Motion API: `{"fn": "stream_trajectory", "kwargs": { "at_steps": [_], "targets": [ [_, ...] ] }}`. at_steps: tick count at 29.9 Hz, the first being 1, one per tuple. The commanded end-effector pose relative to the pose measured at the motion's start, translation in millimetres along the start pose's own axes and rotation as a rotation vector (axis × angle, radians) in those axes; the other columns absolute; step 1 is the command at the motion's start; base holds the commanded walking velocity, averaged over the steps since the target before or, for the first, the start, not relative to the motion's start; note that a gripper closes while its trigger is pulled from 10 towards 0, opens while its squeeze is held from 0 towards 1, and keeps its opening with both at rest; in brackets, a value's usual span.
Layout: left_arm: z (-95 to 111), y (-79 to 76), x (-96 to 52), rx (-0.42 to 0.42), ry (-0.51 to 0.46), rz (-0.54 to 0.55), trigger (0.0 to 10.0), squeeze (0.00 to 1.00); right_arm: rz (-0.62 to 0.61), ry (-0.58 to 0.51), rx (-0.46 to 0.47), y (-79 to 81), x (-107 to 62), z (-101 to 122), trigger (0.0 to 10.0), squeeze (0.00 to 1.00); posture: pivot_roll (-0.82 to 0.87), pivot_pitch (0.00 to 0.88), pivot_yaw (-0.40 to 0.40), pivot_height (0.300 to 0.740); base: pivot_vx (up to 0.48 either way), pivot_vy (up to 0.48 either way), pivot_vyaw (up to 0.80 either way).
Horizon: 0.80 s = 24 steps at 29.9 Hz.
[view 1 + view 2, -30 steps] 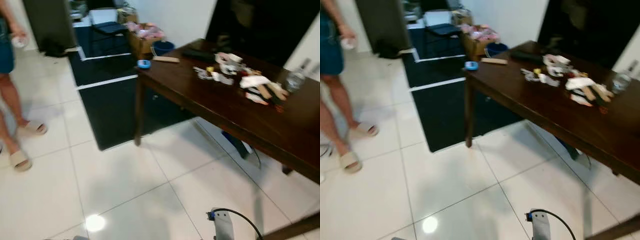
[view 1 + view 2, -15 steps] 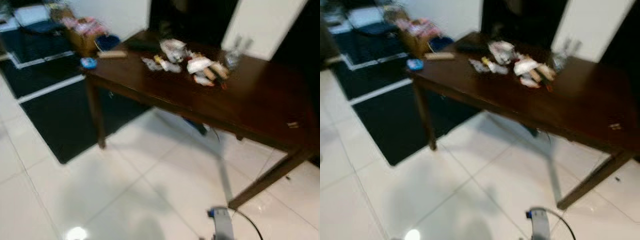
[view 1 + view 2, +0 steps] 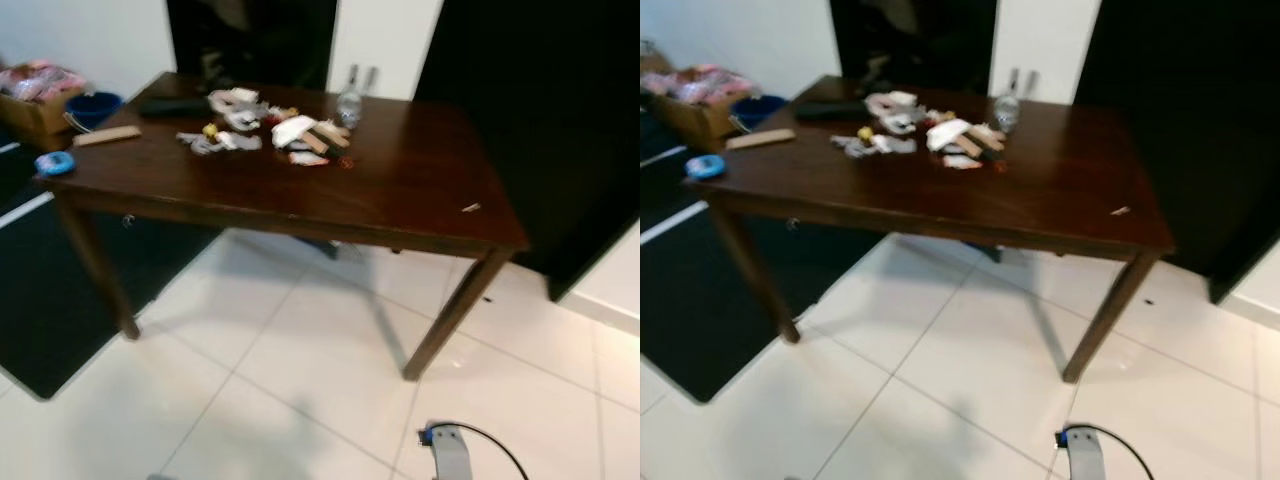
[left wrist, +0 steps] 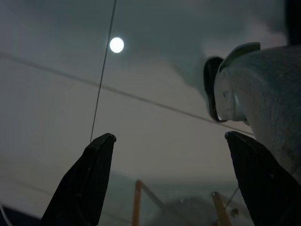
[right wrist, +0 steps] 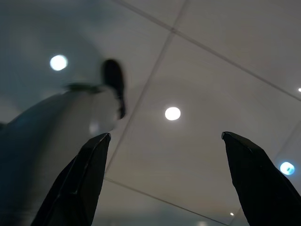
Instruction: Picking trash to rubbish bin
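Both grippers (image 4: 169,183) (image 5: 164,179) spread, low over floor | trash (image 3: 270,130) on table (image 3: 400,190), prob. well apart

The counter (image 3: 400,190) stands ahead on the tiled floor (image 3: 300,370), its long front edge facing the robot. A cluster of litter (image 3: 265,135) lies on the counter toward its rear left. A bottle (image 3: 349,100) stands upright at the rear edge, just right of the cluster. A flat remote-like item (image 3: 172,105) lies at the rear left, behind the cluster. A flat strip (image 3: 106,136) lies near the left end, and a small round item (image 3: 54,163) sits at the front left corner. A small scrap (image 3: 470,208) lies alone near the front right corner, well apart from the rest. A box (image 3: 40,95) and a tub (image 3: 95,107) stand on the floor beyond the counter's left end. A mat (image 3: 40,300) lies on the floor to the left, partly under the counter.
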<state>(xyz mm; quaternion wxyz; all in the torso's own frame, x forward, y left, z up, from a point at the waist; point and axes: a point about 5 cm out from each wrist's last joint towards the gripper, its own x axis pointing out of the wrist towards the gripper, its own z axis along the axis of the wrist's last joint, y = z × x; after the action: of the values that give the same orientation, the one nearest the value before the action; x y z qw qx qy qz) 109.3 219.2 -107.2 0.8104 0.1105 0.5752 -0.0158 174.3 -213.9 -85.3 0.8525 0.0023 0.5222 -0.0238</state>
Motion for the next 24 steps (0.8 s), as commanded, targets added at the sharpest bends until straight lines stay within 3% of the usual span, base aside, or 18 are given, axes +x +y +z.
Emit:
{"fn": "stream_trajectory", "kwargs": {
  "at_steps": [1, 11, 24],
  "targets": [
    [-7.6, -5.2, -0.4, 0.003, 0.027, -0.019, 10.0, 0.0, 0.004, 0.018, 0.003, 1.5, 0.0, -4.9, 10.0, 0.0, 0.12, 0.062, -0.047, 0.74, 0.0, 0.0, -0.8],
    [-9.2, -4.1, -0.6, 0.009, 0.031, -0.019, 10.0, 0.0, 0.013, 0.024, -0.032, 4.5, 0.4, -5.3, 10.0, 0.0, 0.12, 0.068, -0.041, 0.74, 0.0, 0.0, -0.8],
    [-20.0, -4.7, -1.9, -0.009, 0.066, -0.015, 10.0, 0.0, 0.029, 0.021, -0.049, 7.1, 0.5, -7.6, 10.0, 0.0, 0.13, 0.078, -0.041, 0.74, 0.0, 0.0, 0.0]
  ]
}}
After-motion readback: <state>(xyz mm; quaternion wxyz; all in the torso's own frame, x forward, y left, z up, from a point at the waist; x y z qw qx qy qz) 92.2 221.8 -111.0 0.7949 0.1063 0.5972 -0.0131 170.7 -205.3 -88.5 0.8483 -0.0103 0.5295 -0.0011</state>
